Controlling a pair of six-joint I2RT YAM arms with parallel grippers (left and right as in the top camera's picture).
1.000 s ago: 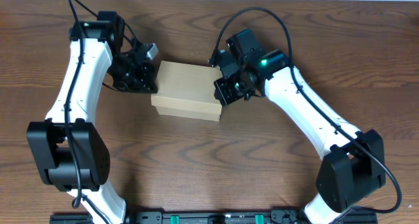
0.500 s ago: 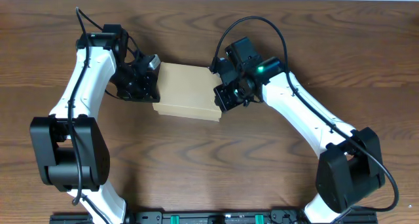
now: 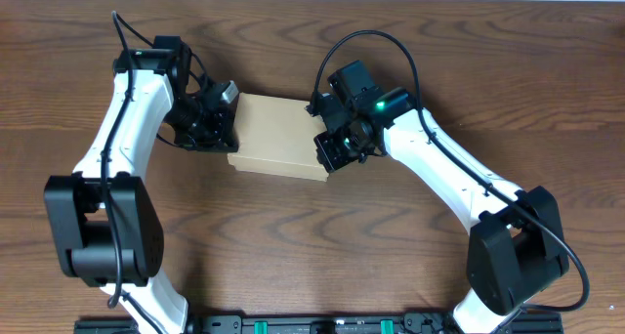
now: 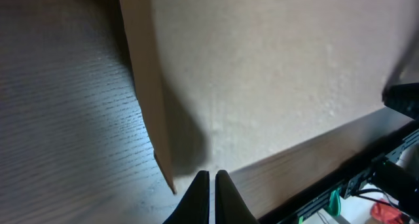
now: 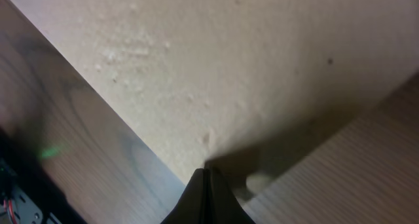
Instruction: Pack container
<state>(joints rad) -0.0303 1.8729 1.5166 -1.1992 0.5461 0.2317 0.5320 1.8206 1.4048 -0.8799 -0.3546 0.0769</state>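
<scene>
The container (image 3: 278, 136) is a tan cardboard box with its lid down, lying mid-table in the overhead view. My left gripper (image 3: 223, 129) is shut and presses against the box's left end. My right gripper (image 3: 327, 144) is shut and presses on the box's right end near its top. In the left wrist view my shut left fingers (image 4: 211, 188) sit at the box (image 4: 262, 86) by its corner edge. In the right wrist view my shut right fingers (image 5: 206, 185) sit at the box's edge. Nothing is held in either gripper. The box's contents are hidden.
The brown wooden table (image 3: 312, 236) surrounds the box. A black rail (image 3: 322, 324) runs along the table's front edge. The white wall edge lies along the back.
The right gripper has moved slightly down at the box's right end. The left gripper shifted a little down against the box and is still moving. The box barely moved.
</scene>
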